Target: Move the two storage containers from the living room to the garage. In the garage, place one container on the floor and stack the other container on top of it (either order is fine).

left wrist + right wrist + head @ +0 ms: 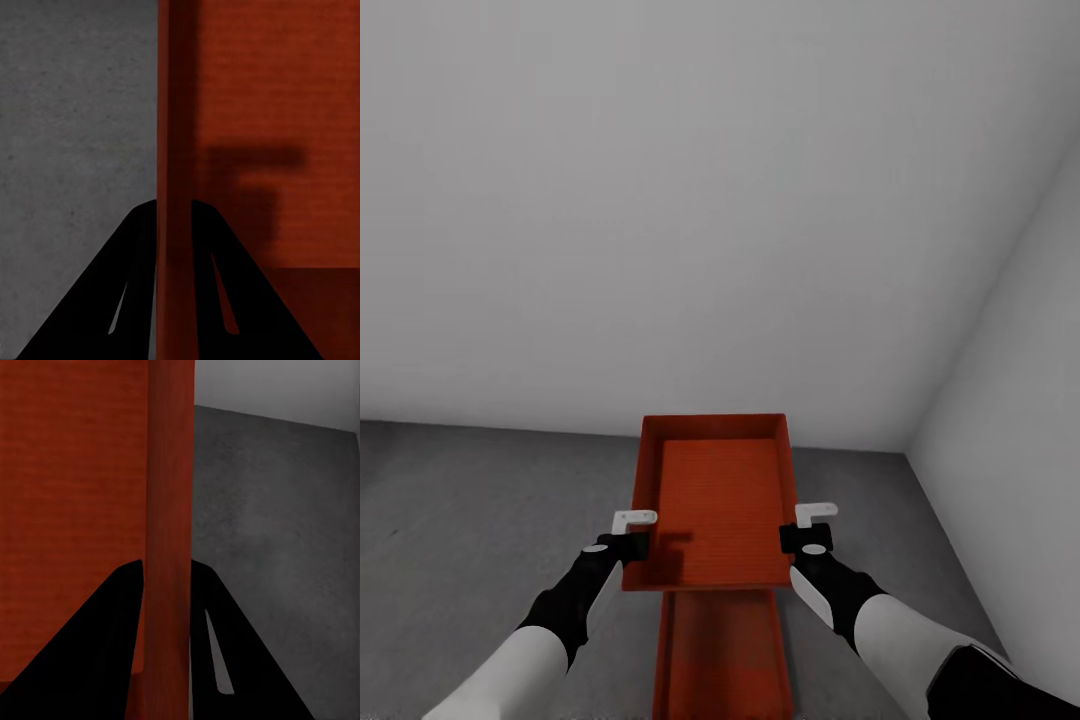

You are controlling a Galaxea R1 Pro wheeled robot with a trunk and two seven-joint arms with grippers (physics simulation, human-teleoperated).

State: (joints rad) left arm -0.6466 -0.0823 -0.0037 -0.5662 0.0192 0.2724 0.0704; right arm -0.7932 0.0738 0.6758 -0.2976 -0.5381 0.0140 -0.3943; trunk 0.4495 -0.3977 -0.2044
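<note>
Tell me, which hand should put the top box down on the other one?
Neither alone, probably: both together. The left hand pinches the held container's left wall and the right hand pinches its right wall, so it hangs between them above the lower container on the floor.

the lower storage container (722, 655) is cut off by the head view's near edge, its far end hidden under the held storage container (718, 510). the right forearm (920, 650) runs off the near-right corner.

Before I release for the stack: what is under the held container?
Below the held container, gripped by the left gripper and right gripper, lies the second container; its far end is covered.
</note>
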